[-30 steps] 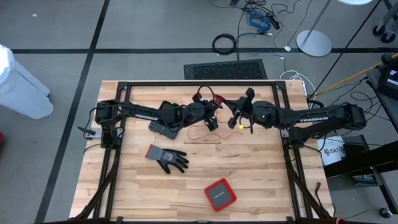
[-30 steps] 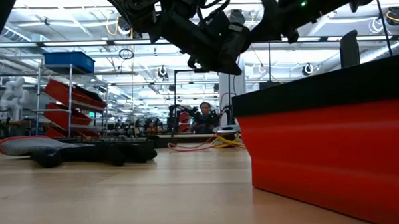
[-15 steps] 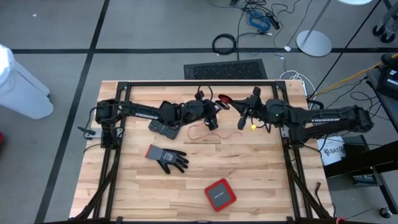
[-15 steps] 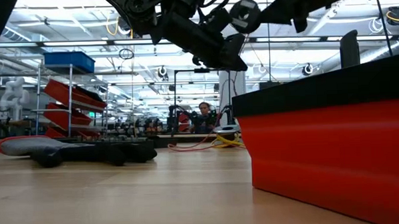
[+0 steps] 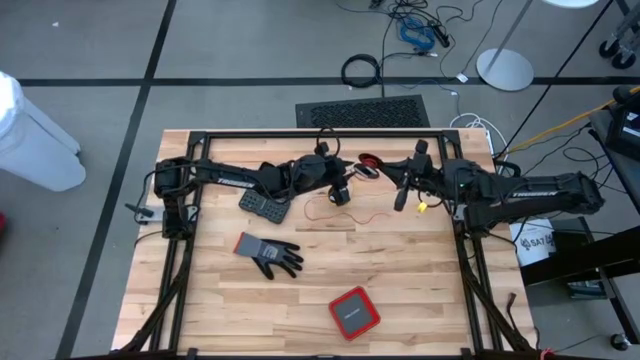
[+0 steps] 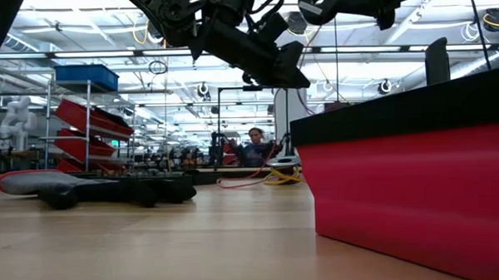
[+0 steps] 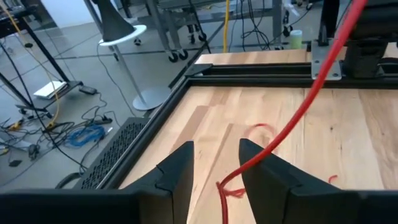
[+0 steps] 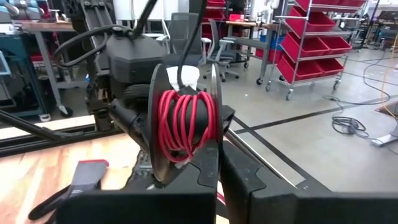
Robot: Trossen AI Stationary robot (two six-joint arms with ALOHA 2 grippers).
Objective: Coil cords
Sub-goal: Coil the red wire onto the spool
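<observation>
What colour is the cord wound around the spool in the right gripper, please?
Red; the cord shows best in the right wrist view.

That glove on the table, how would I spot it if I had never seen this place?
Start at the wooden table seen from above. Toward its left side, nearer the front than the two arms, lies the glove, flat, with dark fingers spread and a grey cuff. The neighbouring red box is square.
</observation>
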